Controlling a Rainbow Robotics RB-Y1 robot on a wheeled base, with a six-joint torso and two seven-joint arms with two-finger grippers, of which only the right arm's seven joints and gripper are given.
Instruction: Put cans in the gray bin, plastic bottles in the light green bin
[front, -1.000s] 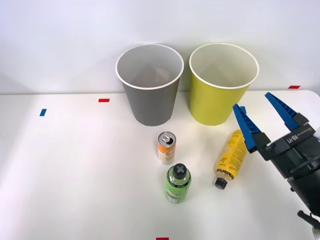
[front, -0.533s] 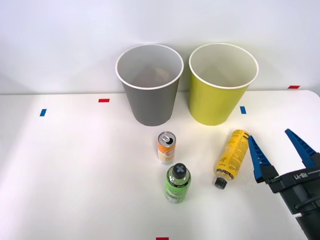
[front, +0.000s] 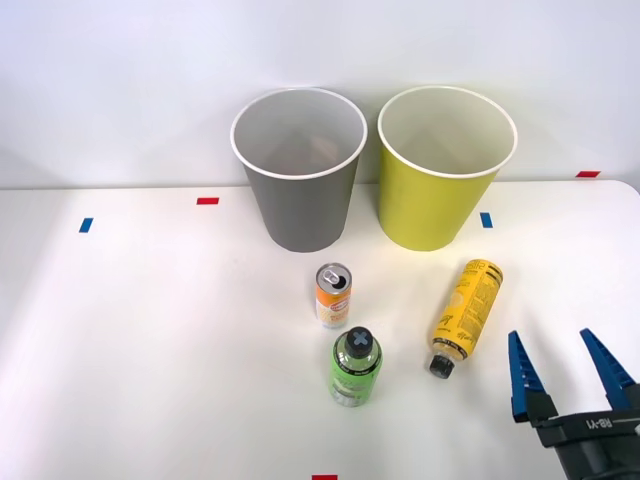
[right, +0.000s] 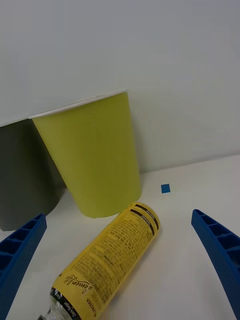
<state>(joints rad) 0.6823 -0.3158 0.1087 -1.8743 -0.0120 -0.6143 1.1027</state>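
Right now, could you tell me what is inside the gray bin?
The gray bin shows a pale inner wall with a faint reddish shape low down; I cannot tell what it is. Its bottom is hidden by the rim.

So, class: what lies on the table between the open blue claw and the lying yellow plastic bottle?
Nothing: in the front view, bare white table separates the claw from the bottle.

The flat white table (front: 150, 330) carries five small rectangular tape markers. A blue marker (front: 86, 225) lies near the left edge. A red marker (front: 208, 201) lies toward the back, left of centre. A second blue marker (front: 486, 220) lies right of centre. A red marker (front: 588, 174) lies at the far right rear. Another red marker (front: 325, 477) sits at the front edge. A plain white wall (front: 120, 80) stands behind the table.
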